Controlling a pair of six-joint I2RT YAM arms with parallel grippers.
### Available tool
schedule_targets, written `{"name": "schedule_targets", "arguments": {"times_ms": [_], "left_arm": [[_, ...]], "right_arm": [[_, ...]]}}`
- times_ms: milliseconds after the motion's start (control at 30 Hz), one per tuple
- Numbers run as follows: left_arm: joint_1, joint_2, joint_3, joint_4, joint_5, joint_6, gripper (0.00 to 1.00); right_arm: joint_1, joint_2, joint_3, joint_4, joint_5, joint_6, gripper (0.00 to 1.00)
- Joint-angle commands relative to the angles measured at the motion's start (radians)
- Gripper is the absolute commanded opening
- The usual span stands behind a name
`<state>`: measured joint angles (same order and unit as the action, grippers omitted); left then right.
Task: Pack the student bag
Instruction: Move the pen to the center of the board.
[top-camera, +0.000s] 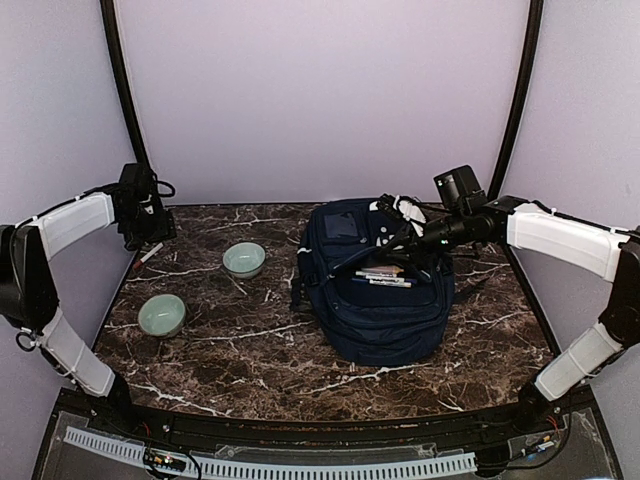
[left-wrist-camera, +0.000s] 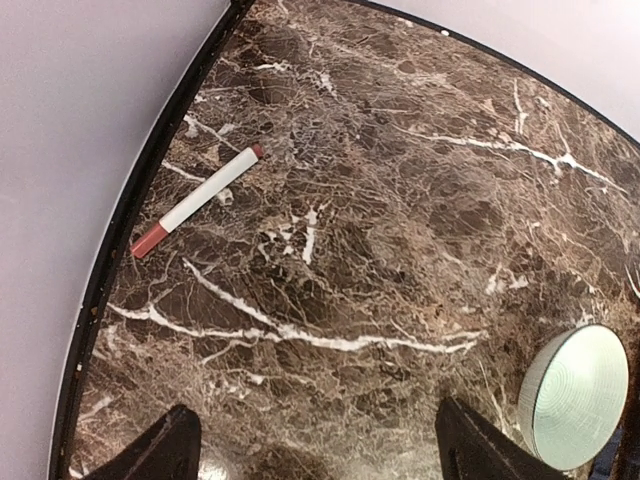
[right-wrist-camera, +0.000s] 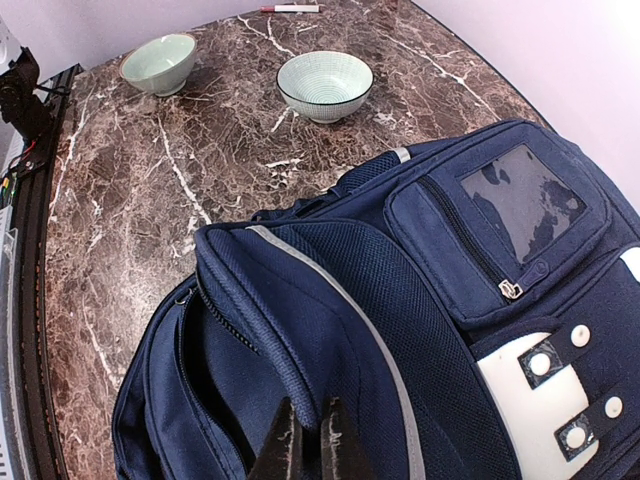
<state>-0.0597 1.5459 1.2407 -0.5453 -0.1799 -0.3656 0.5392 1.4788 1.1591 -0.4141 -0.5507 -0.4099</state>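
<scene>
Over the student bag (top-camera: 380, 312), the right gripper (right-wrist-camera: 308, 420) pinches its fabric, nearly closed; the left gripper (left-wrist-camera: 312, 408) hangs wide open.

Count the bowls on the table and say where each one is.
2. The far bowl sits just left of the student bag; the near bowl lies further left, toward the front edge. The bag could hide more behind it.

top: high off the near edge, whole bench (top-camera: 250, 350) | left wrist: close, looking down | right wrist: tight over student bag (right-wrist-camera: 400, 300), facing left | all share the pen (left-wrist-camera: 197, 200)
</scene>
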Motion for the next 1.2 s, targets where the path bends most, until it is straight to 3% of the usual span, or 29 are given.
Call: {"name": "schedule_targets", "arguments": {"times_ms": [0, 333, 633, 1167], "left_arm": [[0.047, 0.078, 0.052, 0.063, 0.081, -0.012, 0.84], [0.169, 0.330, 0.227, 0.087, 0.030, -0.001, 0.82], [0.250, 0.503, 0.384, 0.078, 0.087, 0.047, 0.83], [0.277, 0.592, 0.376, 0.103, 0.153, 0.327, 0.80]], "right_arm": [[-0.003, -0.054, 0.015, 0.054, -0.049, -0.003, 0.00], [-0.002, -0.072, 0.013, 0.053, -0.059, 0.000, 0.00], [-0.002, -0.039, 0.013, 0.050, -0.059, -0.003, 0.00], [-0.003, -0.003, 0.018, 0.040, -0.055, -0.007, 0.00]]}}
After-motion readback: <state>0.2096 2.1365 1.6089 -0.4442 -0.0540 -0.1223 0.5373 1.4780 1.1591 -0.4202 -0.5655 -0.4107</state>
